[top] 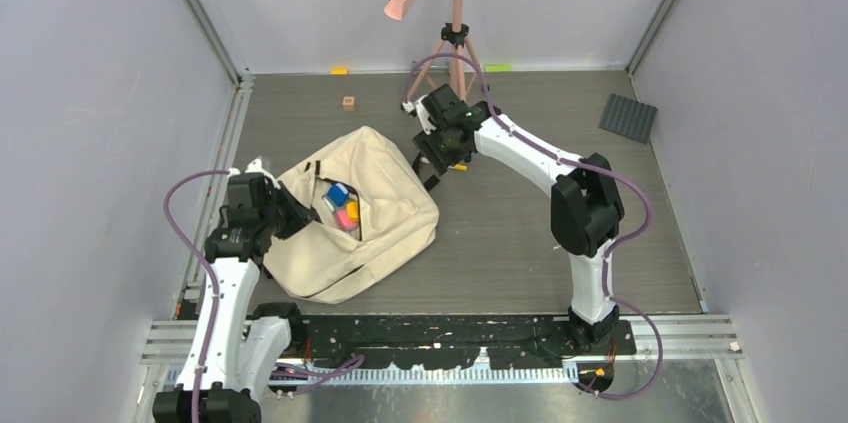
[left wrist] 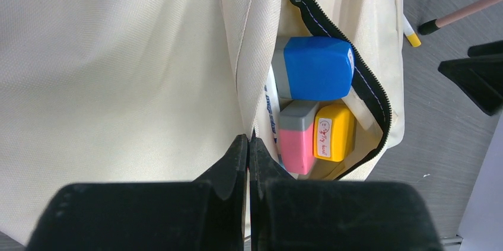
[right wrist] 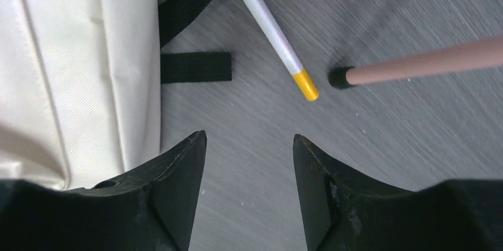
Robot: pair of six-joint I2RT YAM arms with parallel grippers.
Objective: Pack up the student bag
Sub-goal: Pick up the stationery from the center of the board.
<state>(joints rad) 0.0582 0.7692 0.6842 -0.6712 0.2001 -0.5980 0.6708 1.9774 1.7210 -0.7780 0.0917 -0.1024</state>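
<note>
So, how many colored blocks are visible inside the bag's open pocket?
3: the blue block, with the pink block and the yellow block side by side next to it. Others may be hidden deeper in the student bag.

- The left arm (top: 228,288) and the right arm (top: 520,148) are built alike: smooth white link shells set between bulky matte black joint housings.
- A purple cable (top: 172,218) hangs in a loose loop outside the left arm, and a matching purple cable (top: 645,205) runs outside the right arm.
- A small green light (top: 467,113) glows on the right arm's black wrist housing.
- The left gripper (left wrist: 249,144) has two black fingers, broad and blocky at the root and tapering to narrow tips.
- The right gripper (right wrist: 249,141) has the same black wedge-shaped fingers with bevelled inner faces and a dull plastic finish.
</note>
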